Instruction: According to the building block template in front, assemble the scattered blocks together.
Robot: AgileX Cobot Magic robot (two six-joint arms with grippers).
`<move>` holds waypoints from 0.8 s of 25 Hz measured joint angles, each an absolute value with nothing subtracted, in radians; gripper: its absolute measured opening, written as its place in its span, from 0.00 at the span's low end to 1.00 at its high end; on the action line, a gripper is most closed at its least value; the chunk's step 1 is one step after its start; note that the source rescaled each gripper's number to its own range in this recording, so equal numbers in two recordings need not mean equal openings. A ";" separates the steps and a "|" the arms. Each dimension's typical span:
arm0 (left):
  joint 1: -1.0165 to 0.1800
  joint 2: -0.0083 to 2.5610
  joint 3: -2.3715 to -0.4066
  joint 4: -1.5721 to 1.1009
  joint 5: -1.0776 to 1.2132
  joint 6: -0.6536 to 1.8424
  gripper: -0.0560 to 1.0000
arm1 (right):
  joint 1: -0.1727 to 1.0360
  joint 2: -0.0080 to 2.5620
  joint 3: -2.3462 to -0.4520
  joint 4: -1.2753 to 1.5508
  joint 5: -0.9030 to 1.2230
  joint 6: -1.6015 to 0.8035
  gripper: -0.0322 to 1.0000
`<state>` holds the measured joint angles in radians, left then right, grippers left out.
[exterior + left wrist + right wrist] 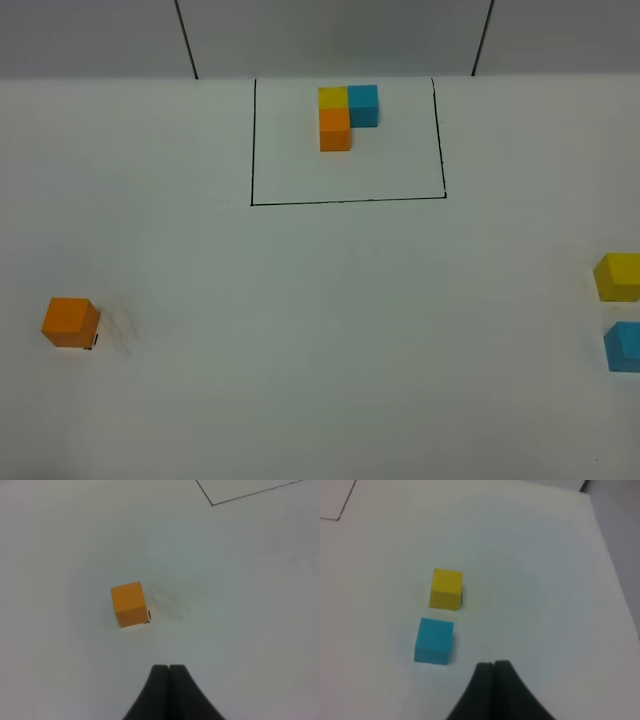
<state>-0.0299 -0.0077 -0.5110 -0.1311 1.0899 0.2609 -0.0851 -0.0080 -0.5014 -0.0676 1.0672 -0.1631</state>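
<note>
I see one plain white matte table [320,410] filling the overhead view. On its far half there is one thin black drawn rectangle [345,200]. Inside it, close to the far edge, sits the one building block template [337,112]. It is three small cubes joined in an L, with yellow at the corner, blue touching its right face and orange touching its near face.

I count three loose cubes outside the frame, one of each colour. The matte orange cube [70,322] stands alone at the left, well apart from the rectangle, with a tiny dark mark at its base. The matte yellow cube [618,275] and the matte sky-blue cube [623,346] are at the right border of the overhead view, both cut off by it. The yellow one is farther back and the blue one nearer, close together but not touching.

I have two grippers, and neither appears in the overhead view. On its wrist camera, the left gripper [169,669] has its black fingers clenched flat together on nothing, well above the table. The right gripper [493,665] is likewise clenched and empty, well above the table.
</note>
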 joint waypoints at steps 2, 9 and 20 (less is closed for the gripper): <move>-0.030 -0.008 -0.511 -0.131 1.090 0.261 0.05 | -0.085 -0.008 -0.501 -0.068 1.067 -0.163 0.03; -0.030 -0.008 -0.511 -0.131 1.090 0.261 0.05 | -0.085 -0.008 -0.501 -0.068 1.067 -0.163 0.03; -0.030 -0.008 -0.511 -0.131 1.090 0.261 0.05 | -0.085 -0.008 -0.501 -0.068 1.067 -0.163 0.03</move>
